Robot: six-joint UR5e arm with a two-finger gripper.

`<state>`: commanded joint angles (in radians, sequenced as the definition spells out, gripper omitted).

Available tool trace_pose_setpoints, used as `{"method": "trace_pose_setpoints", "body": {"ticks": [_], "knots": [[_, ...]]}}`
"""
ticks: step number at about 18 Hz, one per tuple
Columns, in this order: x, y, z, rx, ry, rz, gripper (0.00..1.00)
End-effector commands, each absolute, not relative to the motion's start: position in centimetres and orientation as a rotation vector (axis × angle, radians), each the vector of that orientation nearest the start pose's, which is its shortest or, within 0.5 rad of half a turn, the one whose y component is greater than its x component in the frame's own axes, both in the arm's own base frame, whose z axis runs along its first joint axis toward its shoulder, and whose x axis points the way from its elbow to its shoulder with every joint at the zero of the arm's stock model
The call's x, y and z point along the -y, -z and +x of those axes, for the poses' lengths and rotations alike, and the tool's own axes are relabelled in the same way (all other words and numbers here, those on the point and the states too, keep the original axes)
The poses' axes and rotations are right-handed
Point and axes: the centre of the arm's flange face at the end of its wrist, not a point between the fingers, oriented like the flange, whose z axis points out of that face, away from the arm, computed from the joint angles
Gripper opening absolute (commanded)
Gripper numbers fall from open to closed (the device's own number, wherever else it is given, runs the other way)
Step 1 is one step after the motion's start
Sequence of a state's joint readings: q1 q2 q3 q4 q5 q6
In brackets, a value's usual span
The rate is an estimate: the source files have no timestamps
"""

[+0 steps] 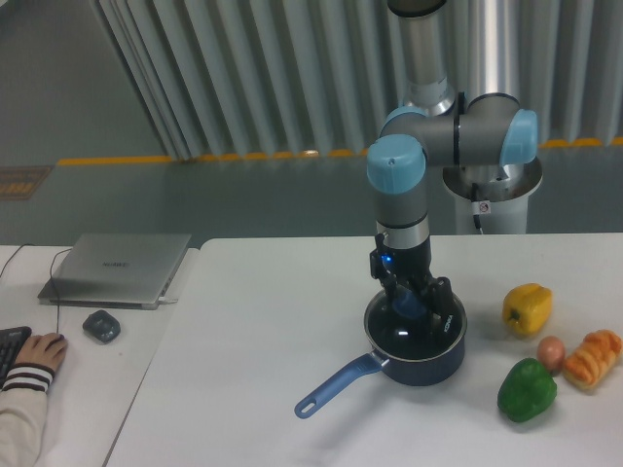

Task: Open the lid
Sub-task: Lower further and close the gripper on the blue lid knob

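The lid [414, 338], dark glass with a thin metal rim, lies on the dark-blue saucepan [421, 366] at the centre-right of the white table [263, 321]. The pan's long handle [336, 385] points toward the front left. My gripper [413, 305] comes straight down over the lid. Its fingers [442, 309] stand on either side of the blue knob [408, 304] with a small gap on the right. The jaws look open around the knob. The lid sits flat on the pan.
To the right of the pan lie a yellow pepper [527, 308], a green pepper [527, 390], a small egg-like item [551, 351] and a bread roll [593, 357]. A laptop [119, 267], a mouse [101, 326] and a person's hand [34, 354] are at the far left.
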<state>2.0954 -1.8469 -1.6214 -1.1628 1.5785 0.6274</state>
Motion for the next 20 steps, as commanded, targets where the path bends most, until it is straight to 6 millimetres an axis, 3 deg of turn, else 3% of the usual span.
{"method": "trace_pose_setpoints", "body": {"ticks": [3,4,9,14,20], "knots": [[-58.0,-35.2,-18.3,-0.161,-0.068,-3.083,0.85],[-57.9,-35.3,-18.2,-0.161,-0.064,-3.085,0.73],[-57.8,-35.4,-18.1,-0.162,-0.044,-3.102,0.38],[-57.8,-36.0,-17.9,-0.164,-0.029,-3.094,0.31],[-57.9,-36.4,-18.0,-0.159,-0.027,-3.09,0.31]]}}
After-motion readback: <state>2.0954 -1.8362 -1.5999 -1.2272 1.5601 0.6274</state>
